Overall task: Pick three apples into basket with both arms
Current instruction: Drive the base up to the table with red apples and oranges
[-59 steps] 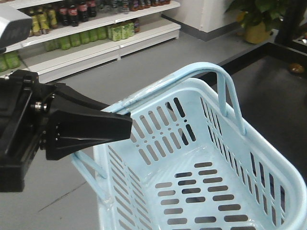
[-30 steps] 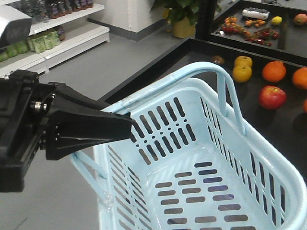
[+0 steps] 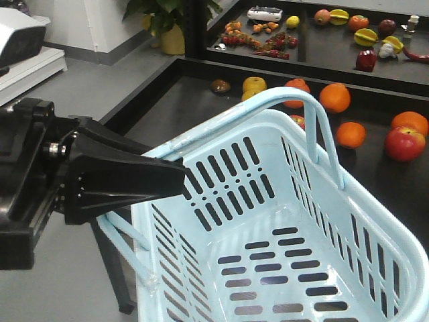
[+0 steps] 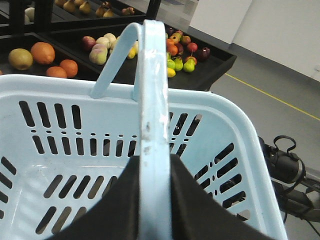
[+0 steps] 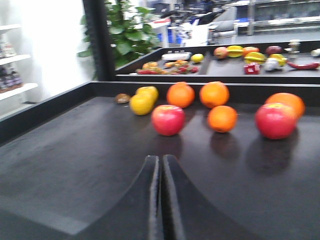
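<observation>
The left end effector [image 3: 157, 180] clamps the handle [image 4: 152, 100] of the basket [image 3: 268, 204]. The right end effector [image 5: 160, 161], closed and empty, hovers over the counter [image 5: 75, 150]. An apple [image 5: 168, 120] lies beyond it, a second apple [image 5: 275, 120] far right, and oranges [image 5: 222, 118] between them.

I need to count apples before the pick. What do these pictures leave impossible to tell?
Front view: the basket handle hides most of one apple; the bottom edge cuts off the basket's near end.
Right wrist view, blurred: a left apple and a right apple show; no third can be identified.
Far trays, all views: some fruit too small to name.
Right arm: partly out of frame; the right claw shows.
</observation>
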